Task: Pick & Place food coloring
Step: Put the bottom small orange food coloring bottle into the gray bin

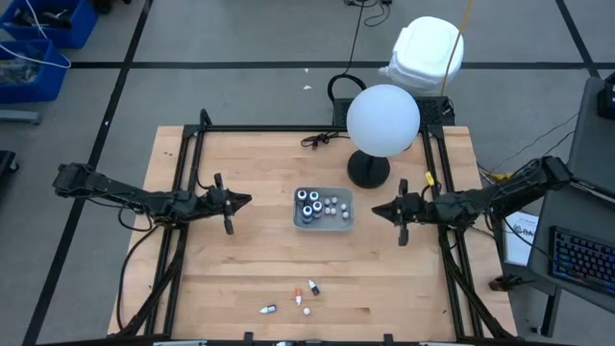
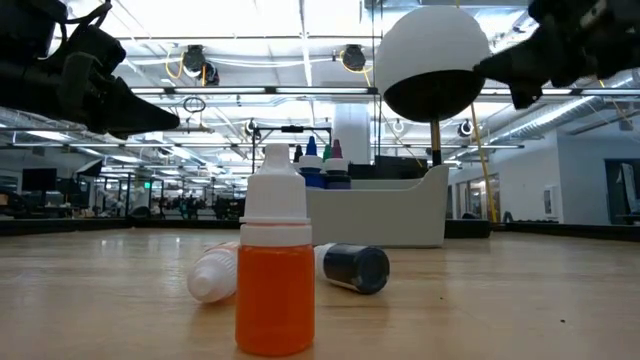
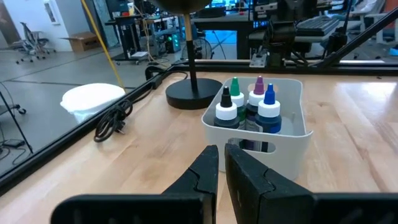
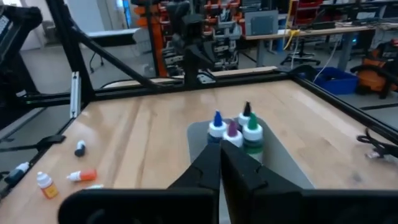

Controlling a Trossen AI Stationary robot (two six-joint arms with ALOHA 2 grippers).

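Near edge of the desk (image 1: 240,288), toward its middle: four loose dropper bottles. An orange bottle (image 2: 274,260) stands upright with a white cap; just behind it in the low view a white-capped bottle (image 2: 213,273) and a dark bottle (image 2: 350,267) lie on their sides. The high view shows a fourth bottle (image 1: 268,309) lying apart, toward the left. The right wrist view shows the same group as small items near the desk edge.

Centre of the desk: grey rectangular tray (image 1: 324,223) holding four larger bottles with coloured tips, namely black, green, purple and blue (image 3: 269,109), and several small pale-capped bottles (image 1: 333,206) visible only from above.

Left of the tray: left gripper (image 1: 248,200), raised above the desk, fingers (image 3: 205,171) pressed together, gripping nothing. Right of the tray: right gripper (image 1: 375,210), likewise raised, fingers closed and empty.

Behind the tray, toward the far edge: lamp with a round black base (image 1: 368,171) and a white globe (image 1: 382,119); the globe hides part of the base from above. A black cable (image 1: 322,139) lies by the far edge.
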